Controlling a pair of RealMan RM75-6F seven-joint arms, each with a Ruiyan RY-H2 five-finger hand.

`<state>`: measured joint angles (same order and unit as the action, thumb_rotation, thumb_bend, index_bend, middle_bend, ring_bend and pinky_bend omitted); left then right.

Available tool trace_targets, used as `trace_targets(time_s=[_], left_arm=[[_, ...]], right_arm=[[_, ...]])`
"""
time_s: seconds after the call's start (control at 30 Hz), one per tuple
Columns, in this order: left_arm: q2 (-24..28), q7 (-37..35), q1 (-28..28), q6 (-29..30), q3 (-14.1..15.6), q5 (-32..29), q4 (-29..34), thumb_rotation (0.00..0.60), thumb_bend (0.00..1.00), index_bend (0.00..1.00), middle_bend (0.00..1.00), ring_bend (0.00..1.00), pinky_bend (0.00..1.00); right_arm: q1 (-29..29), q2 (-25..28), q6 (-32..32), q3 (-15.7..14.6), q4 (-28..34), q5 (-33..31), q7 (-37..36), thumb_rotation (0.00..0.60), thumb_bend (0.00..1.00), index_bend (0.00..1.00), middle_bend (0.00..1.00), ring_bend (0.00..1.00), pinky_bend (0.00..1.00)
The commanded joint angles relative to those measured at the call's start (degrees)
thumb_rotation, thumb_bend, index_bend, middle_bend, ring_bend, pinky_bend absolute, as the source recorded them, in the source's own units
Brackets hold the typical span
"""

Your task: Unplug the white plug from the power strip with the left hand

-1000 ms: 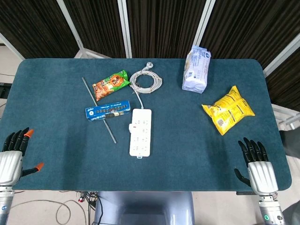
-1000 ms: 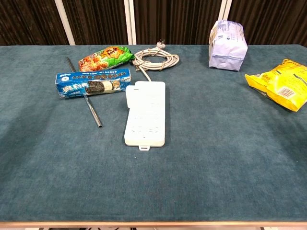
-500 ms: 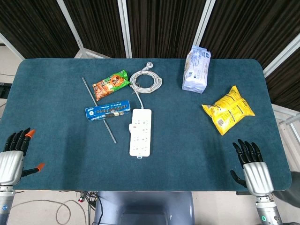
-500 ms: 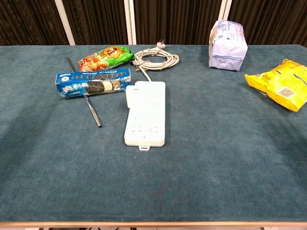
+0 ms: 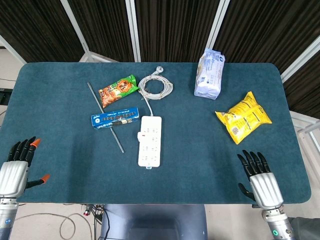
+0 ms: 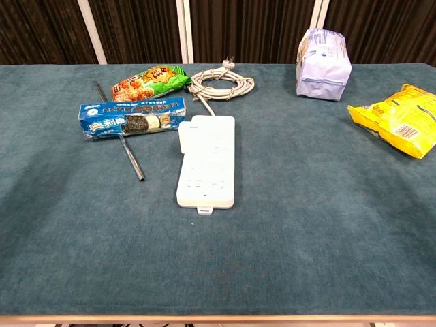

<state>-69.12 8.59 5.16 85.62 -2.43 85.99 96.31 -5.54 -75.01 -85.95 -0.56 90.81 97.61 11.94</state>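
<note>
The white power strip (image 5: 150,141) (image 6: 206,161) lies flat near the middle of the teal table, its cord coiled (image 5: 155,87) (image 6: 221,85) behind it. A white plug shows in one of its sockets. My left hand (image 5: 15,167) hovers at the table's near left edge, fingers spread and holding nothing. My right hand (image 5: 260,179) is at the near right edge, fingers apart and empty. Neither hand appears in the chest view.
Left of the strip lie a blue cookie box (image 5: 115,118) (image 6: 132,118), a thin metal rod (image 5: 105,117) (image 6: 120,131) and a green-orange snack bag (image 5: 118,90) (image 6: 150,81). A pale purple packet (image 5: 209,74) (image 6: 323,54) and a yellow chip bag (image 5: 243,116) (image 6: 400,117) sit at the right.
My right hand has shifted left. My left hand has dropped slightly lower at the table's edge. The objects on the table have not moved.
</note>
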Motion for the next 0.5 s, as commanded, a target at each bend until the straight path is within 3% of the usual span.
trace_targets(time_s=[0.03, 0.23, 0.5], left_arm=[[-0.43, 0.47, 0.19, -0.45, 0.00, -0.35, 0.06, 0.600, 0.00, 0.01, 0.00, 0.00, 0.02], [-1.04, 2.49, 3.05, -3.78, -1.67, -1.37, 1.87, 0.600, 0.00, 0.02, 0.00, 0.00, 0.02], [-1.38, 5.85, 10.44, -11.64, -7.51, -6.48, 7.32, 0.600, 0.00, 0.04, 0.00, 0.00, 0.02]], right_arm=[[-2.02, 0.02, 2.03, 0.80, 2.24, 1.07, 2.01, 0.600, 0.33, 0.00, 0.00, 0.00, 0.00], [-6.73, -0.46, 8.63, 2.31, 8.19, 1.93, 8.62, 0.600, 0.33, 0.00, 0.00, 0.00, 0.00], [-12.45, -4.88, 18.11, 4.91, 14.03, -1.38, 18.58, 0.600, 0.40, 0.00, 0.00, 0.00, 0.00]])
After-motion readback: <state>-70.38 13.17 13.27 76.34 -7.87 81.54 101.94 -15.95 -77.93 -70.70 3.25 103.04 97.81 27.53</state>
